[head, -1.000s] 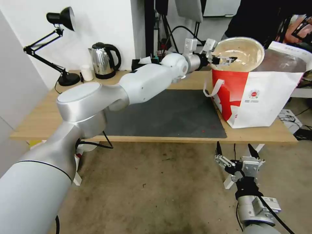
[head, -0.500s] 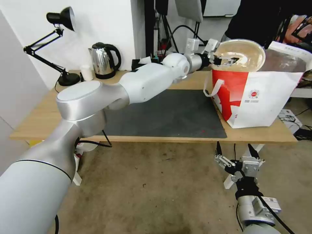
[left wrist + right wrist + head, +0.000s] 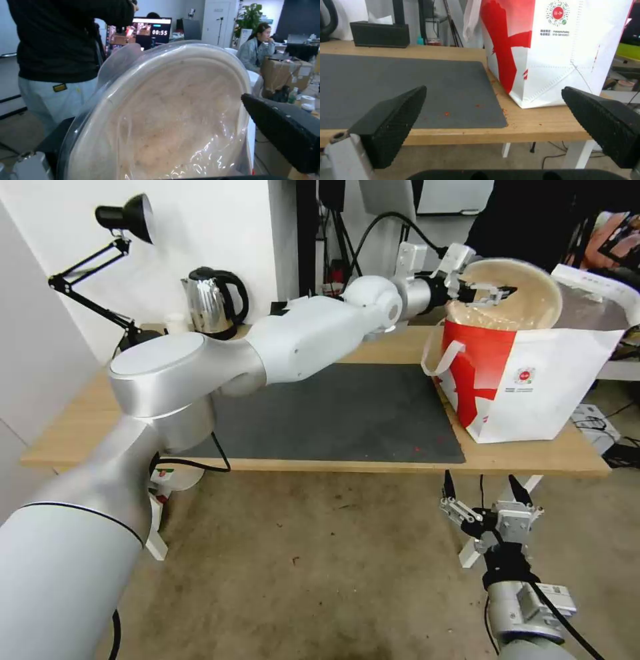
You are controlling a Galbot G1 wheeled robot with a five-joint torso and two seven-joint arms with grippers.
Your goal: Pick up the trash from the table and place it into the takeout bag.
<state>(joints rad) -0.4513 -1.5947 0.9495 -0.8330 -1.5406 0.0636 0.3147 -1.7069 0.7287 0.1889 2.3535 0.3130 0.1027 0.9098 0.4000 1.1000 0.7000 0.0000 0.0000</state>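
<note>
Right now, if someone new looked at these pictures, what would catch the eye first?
First, the left gripper holding the shallow beige bowl tilted at the mouth of the takeout bag, which stands at the right end of the table. Then the right gripper, open, below the table's front edge.

I'm seeing the right gripper [image 3: 493,110] with its fingers [image 3: 390,120] spread wide, hovering off the table [image 3: 533,125] edge. The takeout bag [image 3: 553,50] is standing on the wood beside the dark grey mat [image 3: 386,85]. A black tissue box [image 3: 380,33] is sitting far back.
</note>
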